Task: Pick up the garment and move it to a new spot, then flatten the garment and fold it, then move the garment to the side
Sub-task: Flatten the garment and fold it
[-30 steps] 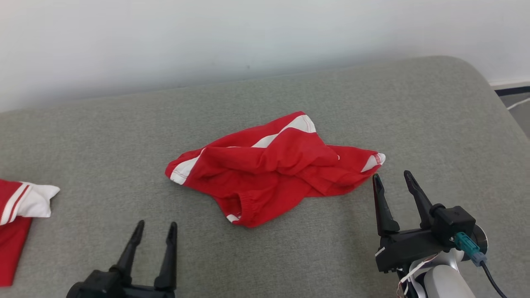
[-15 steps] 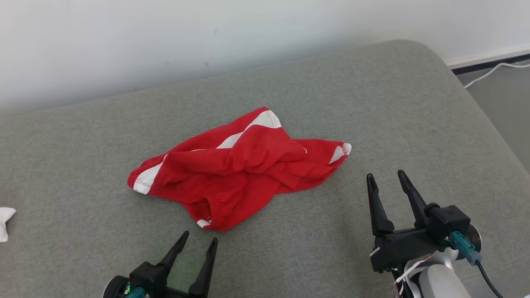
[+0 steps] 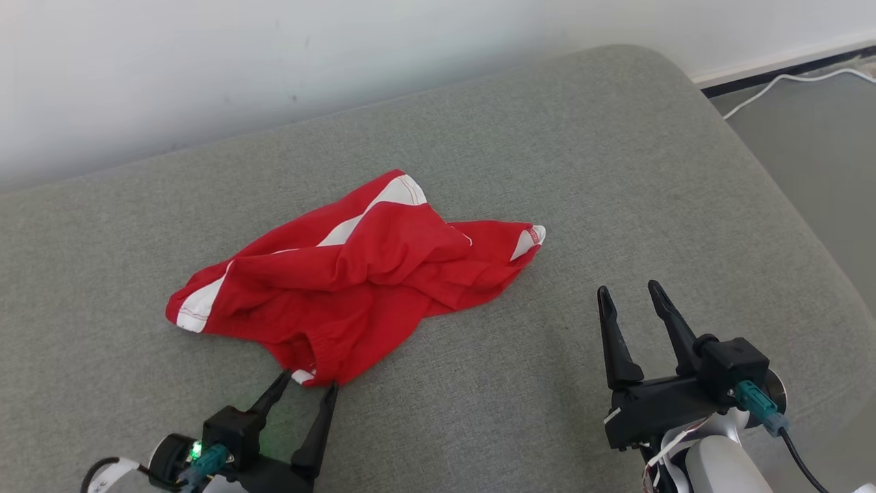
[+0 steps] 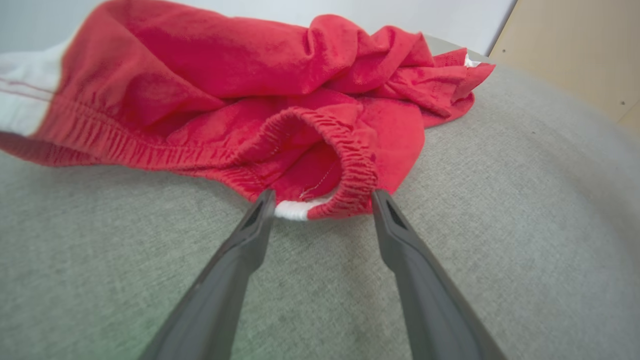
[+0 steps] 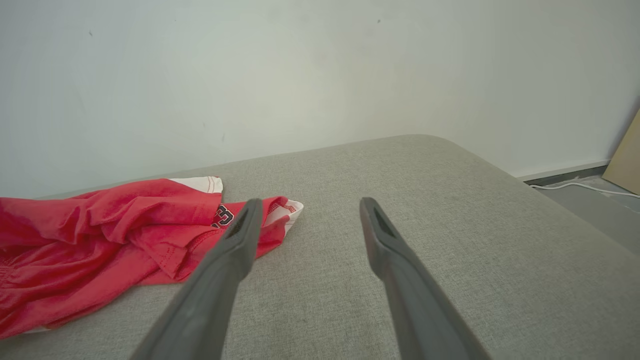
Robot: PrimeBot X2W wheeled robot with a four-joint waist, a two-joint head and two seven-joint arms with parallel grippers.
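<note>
Head view, red garment (image 3: 342,287) crumpled on grey cushion (image 3: 616,171), white cable (image 3: 777,77) beyond, left claw (image 3: 308,381) and right claw (image 3: 628,287) spread.

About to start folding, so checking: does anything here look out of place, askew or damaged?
The red garment lies crumpled and twisted on the grey cushion, not flat; one elastic hem stands curled open at the tips of the left hand. That is expected before flattening. No tear, spill or damage stands out.

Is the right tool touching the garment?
Apart. Head view shows bare cushion between the right tool and the garment; its jaws stand open.
</note>
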